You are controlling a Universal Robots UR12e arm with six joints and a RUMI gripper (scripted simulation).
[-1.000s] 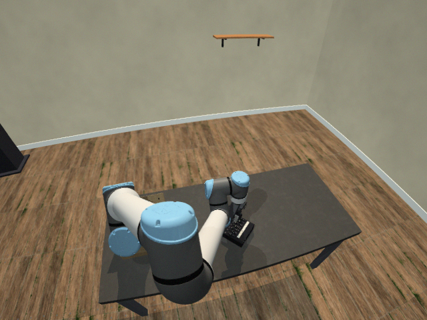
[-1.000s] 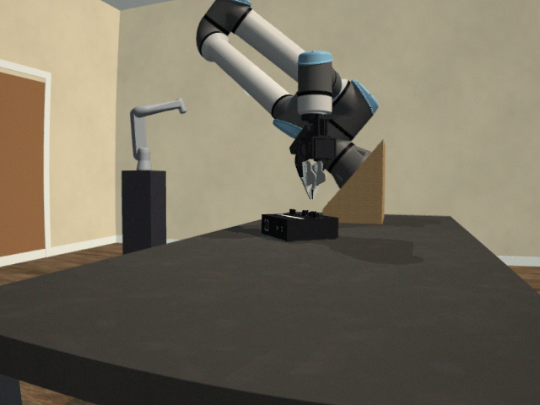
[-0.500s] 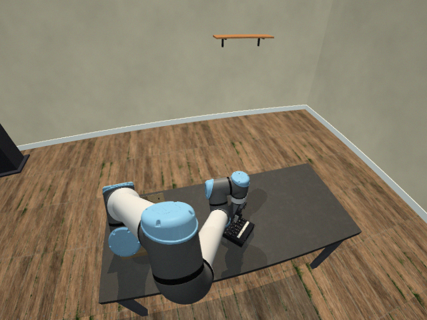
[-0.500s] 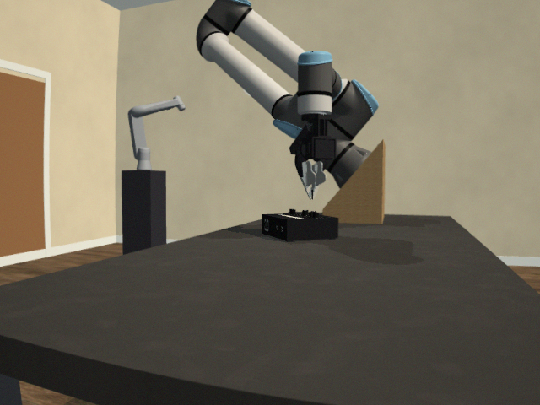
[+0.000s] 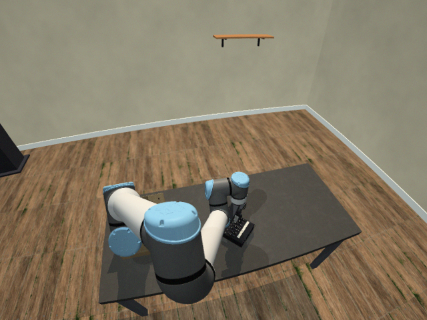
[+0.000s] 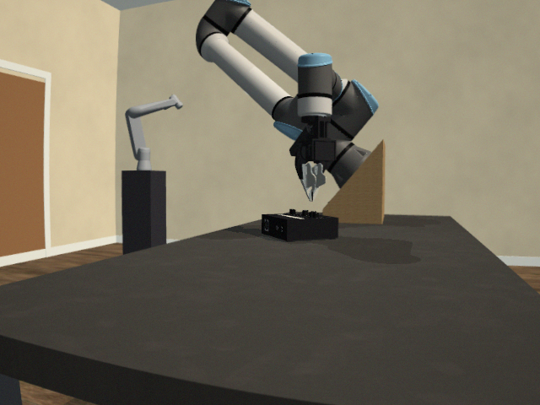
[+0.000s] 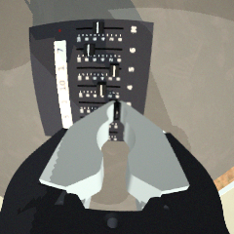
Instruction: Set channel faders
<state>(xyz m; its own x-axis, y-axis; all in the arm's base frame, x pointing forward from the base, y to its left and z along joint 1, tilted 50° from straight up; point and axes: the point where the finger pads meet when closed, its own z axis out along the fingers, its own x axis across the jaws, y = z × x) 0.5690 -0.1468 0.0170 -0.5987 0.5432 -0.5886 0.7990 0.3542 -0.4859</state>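
The black lighting desk (image 5: 239, 231) (image 6: 299, 227) (image 7: 44, 88) lies mid-table, with a white tape strip (image 5: 244, 228) (image 7: 61, 83) along one side. In the wrist view the faders run in rows. The master cap (image 7: 97, 25) is in the top row. Below it are the caps of channel 6 (image 7: 90, 49), channel 5 (image 7: 114, 71) and channel 4 (image 7: 100, 90). One more cap (image 7: 117, 112) shows just behind my fingertips. The lower rows are hidden by the fingers. My gripper (image 6: 310, 198) (image 7: 117, 102) is shut and empty. Its tips point down a little above the desk's faders.
A wooden wedge (image 6: 362, 191) stands on the dark table (image 5: 293, 207) (image 6: 261, 305) behind the desk. My own arm's elbow (image 5: 172, 223) fills the table's near left. A second grey arm on a black pedestal (image 6: 143, 209) stands off the table. A shelf (image 5: 243, 36) hangs on the wall.
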